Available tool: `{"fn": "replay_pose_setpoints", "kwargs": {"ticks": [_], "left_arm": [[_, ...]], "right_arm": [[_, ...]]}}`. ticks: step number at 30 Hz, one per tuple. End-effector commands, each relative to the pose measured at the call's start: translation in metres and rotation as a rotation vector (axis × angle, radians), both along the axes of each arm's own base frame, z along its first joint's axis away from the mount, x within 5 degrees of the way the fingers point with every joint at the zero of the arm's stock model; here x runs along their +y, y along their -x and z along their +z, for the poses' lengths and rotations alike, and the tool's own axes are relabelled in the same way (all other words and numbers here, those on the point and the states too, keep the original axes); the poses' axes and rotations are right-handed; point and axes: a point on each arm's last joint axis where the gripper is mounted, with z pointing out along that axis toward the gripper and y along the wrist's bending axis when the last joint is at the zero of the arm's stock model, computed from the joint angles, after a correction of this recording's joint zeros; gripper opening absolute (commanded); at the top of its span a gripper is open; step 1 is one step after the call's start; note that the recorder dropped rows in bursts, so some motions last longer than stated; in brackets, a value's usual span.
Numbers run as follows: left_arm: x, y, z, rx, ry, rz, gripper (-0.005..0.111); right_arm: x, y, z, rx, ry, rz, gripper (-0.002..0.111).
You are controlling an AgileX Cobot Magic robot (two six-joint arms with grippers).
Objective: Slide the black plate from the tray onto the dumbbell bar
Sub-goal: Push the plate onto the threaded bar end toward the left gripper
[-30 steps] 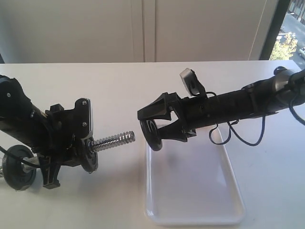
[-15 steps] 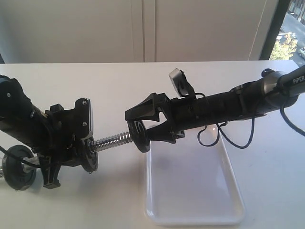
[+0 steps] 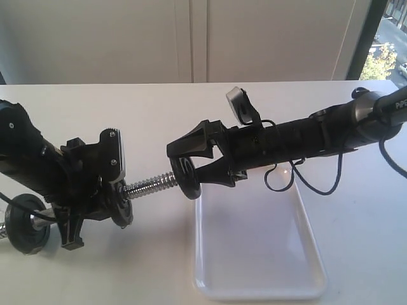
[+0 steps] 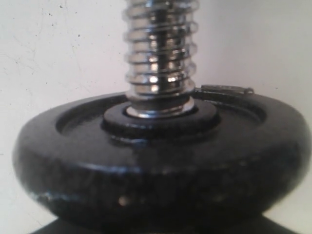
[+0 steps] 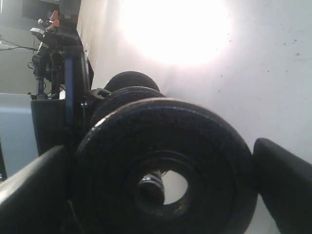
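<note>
Item: black plate (image 3: pixel 189 180), off the tray (image 3: pixel 254 248), clamped edgewise in right gripper (image 3: pixel 184 170), hole meeting threaded tip of dumbbell bar (image 3: pixel 151 185). Left gripper (image 3: pixel 109 190) clenched on bar. Step: threading. Next, likely: push along axis, hole centred; bare thread free up to mounted disc (image 3: pixel 119 211)

Bare thread on the dumbbell bar (image 3: pixel 151 185) between the black plate (image 3: pixel 189 180) and 1 seated disc (image 3: pixel 120 206) (tabletop (image 3: pixel 159 248) beneath)
</note>
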Motion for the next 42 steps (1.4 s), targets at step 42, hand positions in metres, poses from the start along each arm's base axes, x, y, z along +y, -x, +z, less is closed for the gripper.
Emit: {"fn": "replay_pose_setpoints", "kwargs": {"ticks": [42], "left_arm": [[-0.006,-0.006,0.012,-0.044,0.116,0.104,0.0]], "right_arm": [[0.034,0.015,0.005,0.005,-0.14,0.038,0.0]]}}
